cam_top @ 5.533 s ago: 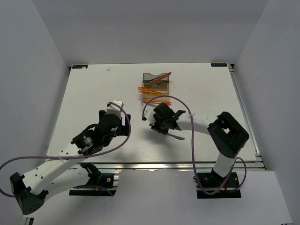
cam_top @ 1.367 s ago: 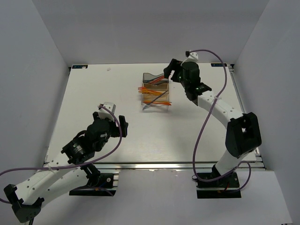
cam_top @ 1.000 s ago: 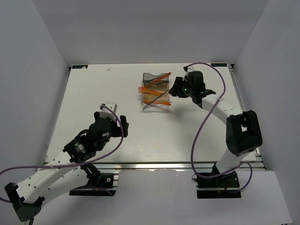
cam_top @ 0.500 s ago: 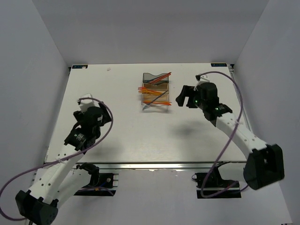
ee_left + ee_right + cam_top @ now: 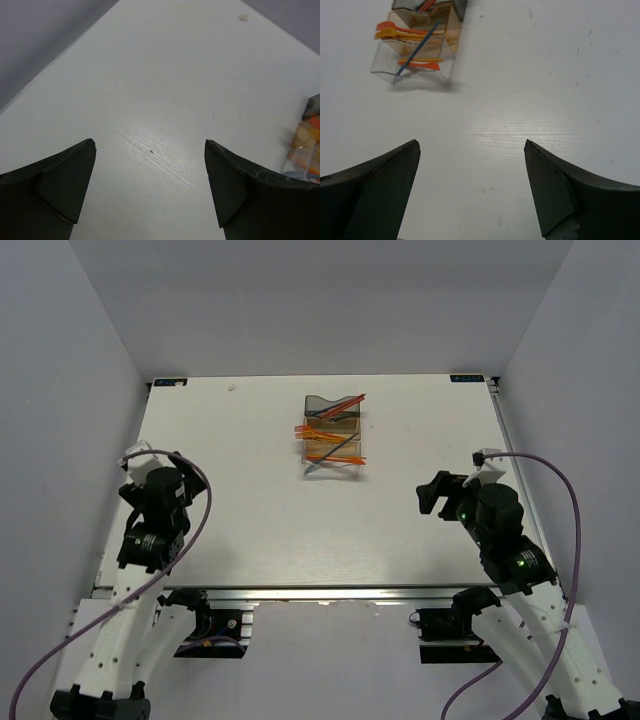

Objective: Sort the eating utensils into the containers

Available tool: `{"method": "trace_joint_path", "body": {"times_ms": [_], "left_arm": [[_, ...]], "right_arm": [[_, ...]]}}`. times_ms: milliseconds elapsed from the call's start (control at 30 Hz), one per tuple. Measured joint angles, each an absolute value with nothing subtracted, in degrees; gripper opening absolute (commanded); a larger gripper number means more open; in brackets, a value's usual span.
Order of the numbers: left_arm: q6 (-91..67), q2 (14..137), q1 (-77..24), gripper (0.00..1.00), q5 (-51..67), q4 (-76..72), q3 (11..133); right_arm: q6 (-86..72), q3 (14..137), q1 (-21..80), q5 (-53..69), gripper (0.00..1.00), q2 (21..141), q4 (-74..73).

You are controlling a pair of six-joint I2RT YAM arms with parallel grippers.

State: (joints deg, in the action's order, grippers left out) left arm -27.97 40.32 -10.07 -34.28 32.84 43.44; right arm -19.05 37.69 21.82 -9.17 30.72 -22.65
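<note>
The containers [image 5: 333,432] stand in a row at the table's far middle: a smoky grey bin [image 5: 427,5], an amber bin [image 5: 449,35] and a clear bin [image 5: 382,70]. Orange and red eating utensils [image 5: 325,430] lie in them, and a dark blue stick [image 5: 417,47] leans across the amber and clear bins. My left gripper [image 5: 149,145] hovers open over bare table near the left edge [image 5: 155,472], with the containers [image 5: 307,145] at that view's right border. My right gripper [image 5: 470,144] is open and empty at the near right [image 5: 445,490], well back from the bins.
A small white speck [image 5: 232,388] lies near the table's far left edge. Grey walls enclose the table on three sides. A metal rail [image 5: 330,592] runs along the near edge by the arm bases.
My right gripper opened by the bins, then drew back to the near right. My left arm swung away to the left edge. The dark blue stick, earlier in front of the bins, now lies in them; the other utensils have stayed put.
</note>
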Motion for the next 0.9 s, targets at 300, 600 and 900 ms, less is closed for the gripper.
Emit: {"method": "trace_joint_path", "body": {"times_ms": [300, 600, 900], "left_arm": [[-28.3, 30.9, -10.0, 0.98, -34.4, 32.5, 41.9], [-28.3, 35.7, -10.0, 0.98, -31.4, 32.7, 40.5], [-28.3, 33.7, -10.0, 0.98, -31.2, 32.5, 40.5]], "right_arm": [[-18.0, 36.1, 21.8, -10.8, 0.89, 26.9, -27.3], [-17.5, 36.1, 21.8, -13.3, 0.89, 27.0, -28.7], [-17.7, 36.1, 21.8, -14.1, 0.89, 26.4, -29.9]]}}
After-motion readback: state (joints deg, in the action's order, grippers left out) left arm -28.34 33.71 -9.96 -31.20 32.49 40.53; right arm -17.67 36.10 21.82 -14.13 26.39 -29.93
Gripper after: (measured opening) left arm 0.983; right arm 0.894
